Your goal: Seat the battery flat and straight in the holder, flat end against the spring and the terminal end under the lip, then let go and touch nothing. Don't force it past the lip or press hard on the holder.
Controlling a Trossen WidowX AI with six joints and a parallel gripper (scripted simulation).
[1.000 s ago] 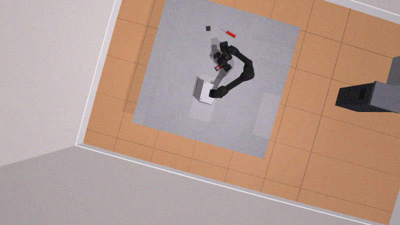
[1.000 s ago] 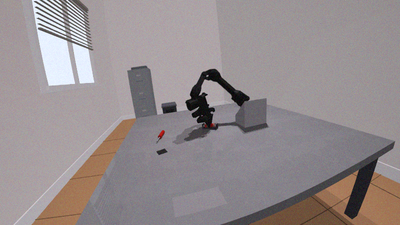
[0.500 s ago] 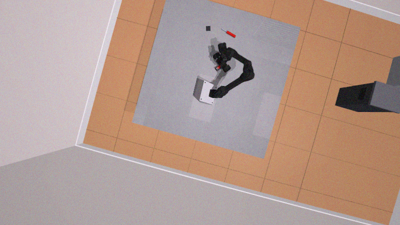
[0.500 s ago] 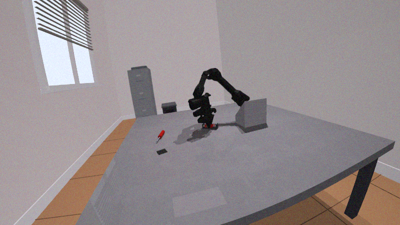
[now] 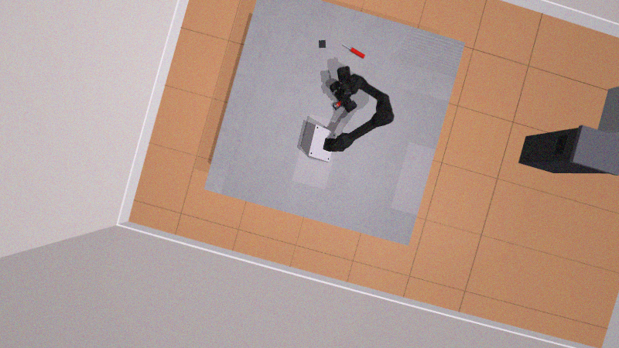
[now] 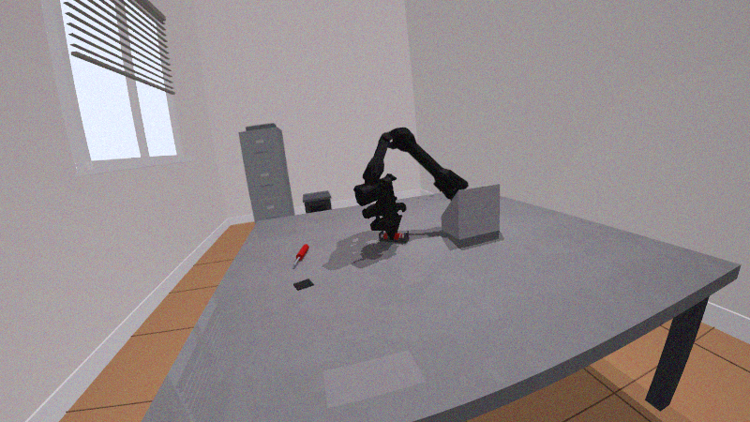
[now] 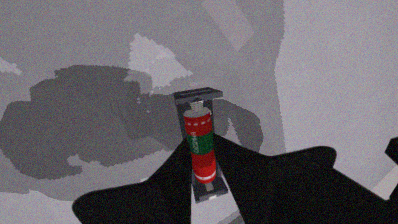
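Note:
The battery (image 7: 199,162) (image 5: 339,104), red with a green band, lies lengthwise within the outline of the dark holder (image 7: 198,94) (image 6: 406,237). In the wrist view its terminal end faces the lip at the top and the metal nub shows just short of the lip's edge. Its flat end faces the spring (image 7: 209,186) at the lower end. The battery looks nearly in line with the holder; whether it rests fully on the floor of the holder is hidden. My gripper (image 7: 200,139) (image 6: 392,237) is shut on the battery's middle, one finger on each side, low over the table.
A red screwdriver (image 5: 357,52) (image 6: 302,252) and a small dark square (image 5: 322,43) (image 6: 303,284) lie on the table (image 5: 268,107) (image 6: 524,293), away from the holder. A grey-white box (image 5: 318,142) (image 6: 478,214) stands by the arm's base.

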